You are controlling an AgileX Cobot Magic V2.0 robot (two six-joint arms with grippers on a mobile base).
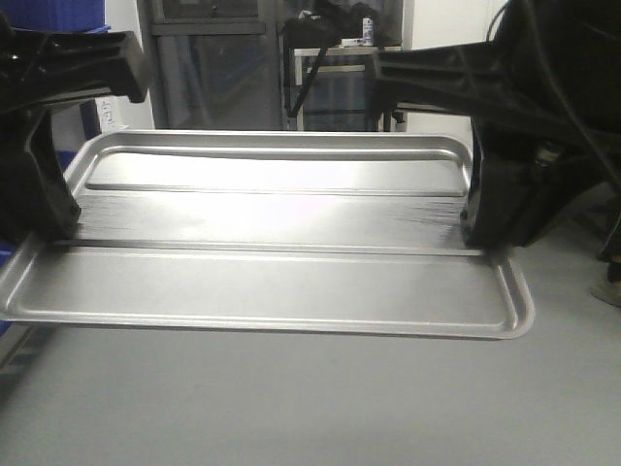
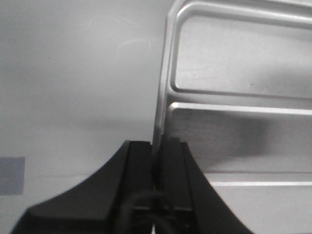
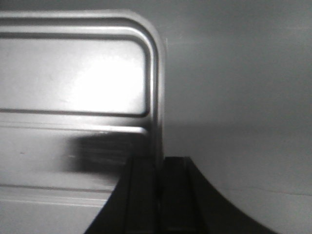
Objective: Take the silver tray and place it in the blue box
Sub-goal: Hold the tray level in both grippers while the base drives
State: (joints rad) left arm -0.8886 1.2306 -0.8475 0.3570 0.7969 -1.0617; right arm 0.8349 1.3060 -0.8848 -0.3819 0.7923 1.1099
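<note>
The silver tray hangs level above the grey floor, held at both short ends. My left gripper is shut on its left rim; the left wrist view shows the black fingers pinching the tray edge, gripper. My right gripper is shut on the right rim, and in the right wrist view the gripper clamps the tray edge. Slivers of blue plastic show at the far left behind my left arm; I cannot tell whether they belong to the blue box.
Grey floor lies below the tray. A dark glass-fronted cabinet and a metal cart stand at the back. More blue plastic sits at the top left. A dark object is at the right edge.
</note>
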